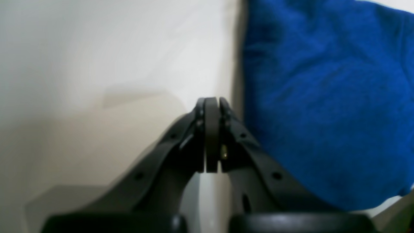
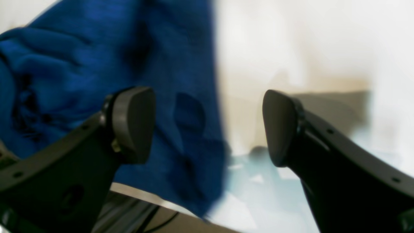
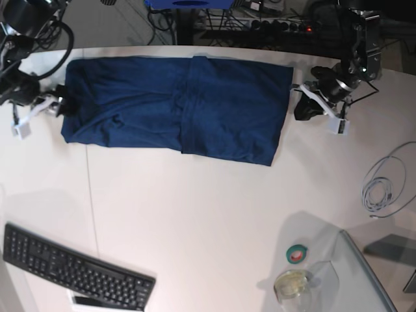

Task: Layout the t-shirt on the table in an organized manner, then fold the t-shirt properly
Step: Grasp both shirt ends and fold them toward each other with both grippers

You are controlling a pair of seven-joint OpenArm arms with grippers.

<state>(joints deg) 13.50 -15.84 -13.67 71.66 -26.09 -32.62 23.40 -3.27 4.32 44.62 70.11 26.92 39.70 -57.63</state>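
Observation:
The dark blue t-shirt (image 3: 175,107) lies folded into a long band across the far part of the white table (image 3: 208,214). My left gripper (image 3: 300,107) sits just off the shirt's right end. In the left wrist view it (image 1: 212,103) is shut with nothing between its pads, beside the cloth (image 1: 323,97). My right gripper (image 3: 65,104) is at the shirt's left end. In the right wrist view it (image 2: 207,126) stands open over the edge of the cloth (image 2: 181,81), one finger (image 2: 132,123) in front of the fabric and the other over bare table.
A black keyboard (image 3: 71,270) lies at the near left. At the near right are a green tape roll (image 3: 298,253), a small glass jar (image 3: 290,285) and a clear panel (image 3: 367,279). A coiled white cable (image 3: 383,188) lies at the right edge.

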